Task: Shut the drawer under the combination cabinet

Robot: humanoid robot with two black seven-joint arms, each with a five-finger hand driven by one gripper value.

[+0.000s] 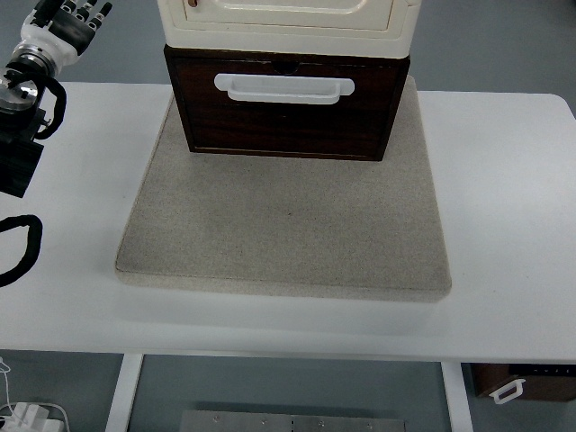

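only the left arm [20, 135] is seen, built from blocky black segments with a silver metal collar at the wrist. a thick black cable is looped beside the collar, and another black loop is seen lower down the arm. the left hand [63, 22] is cased in white, with dark fingertips [85, 11].

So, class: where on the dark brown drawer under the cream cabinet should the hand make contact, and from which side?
Probably the white handle across the top of the drawer front. It is a wide horizontal bar facing the table's near edge, so come from the front, over the grey mat. The left hand is at far left.
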